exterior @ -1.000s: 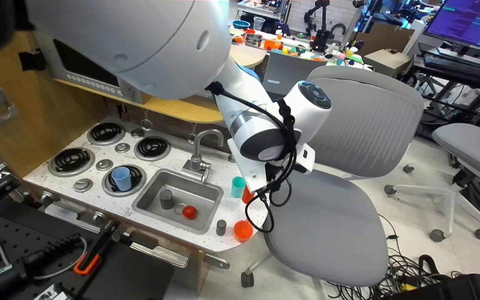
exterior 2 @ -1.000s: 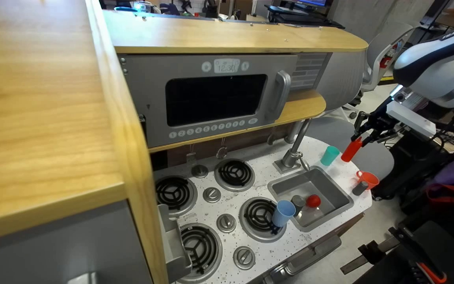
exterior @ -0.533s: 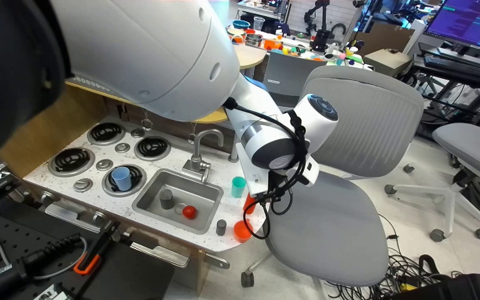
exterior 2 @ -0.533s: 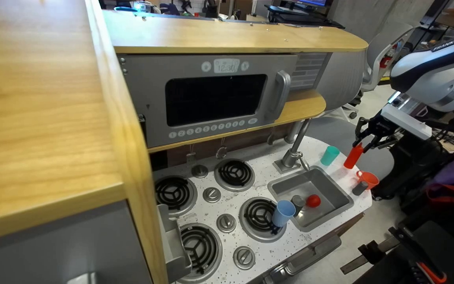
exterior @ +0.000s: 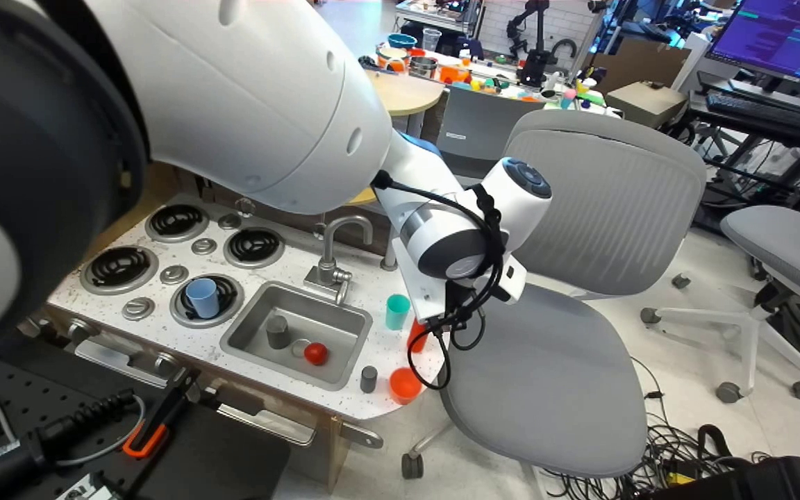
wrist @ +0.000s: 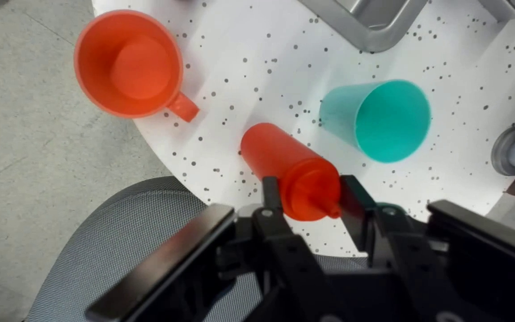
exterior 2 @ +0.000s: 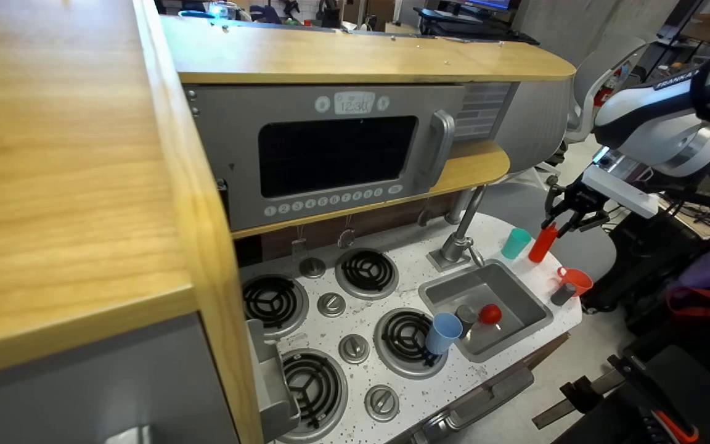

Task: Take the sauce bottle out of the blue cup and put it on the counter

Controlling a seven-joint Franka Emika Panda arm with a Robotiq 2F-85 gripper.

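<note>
The sauce bottle is a red squeeze bottle [wrist: 280, 152] with a nozzle cap. It stands nearly upright at the rounded end of the speckled white counter [wrist: 221, 152]; I cannot tell whether its base touches the surface. My gripper [wrist: 310, 183] is shut on the bottle near its cap, one finger on each side. In an exterior view the gripper [exterior 2: 557, 224] holds the bottle [exterior 2: 542, 244] from above. In an exterior view the arm and cables hide the fingers and part of the bottle [exterior: 417, 336]. The blue cup [exterior: 203, 298] sits on a burner, apart from the bottle; it also shows here [exterior 2: 443, 333].
A teal cup [wrist: 391, 120] stands close to the bottle on one side. An orange-red cup with a handle [wrist: 128, 65] stands on the other, beside a grey cylinder [exterior: 369, 379]. The sink [exterior: 296, 333] holds a red ball [exterior: 315, 353] and a grey cup [exterior: 278, 332].
The bottle moved with the gripper: first lower toward the counter, then slightly toward the teal cup. The cups and sink items have not moved.
</note>
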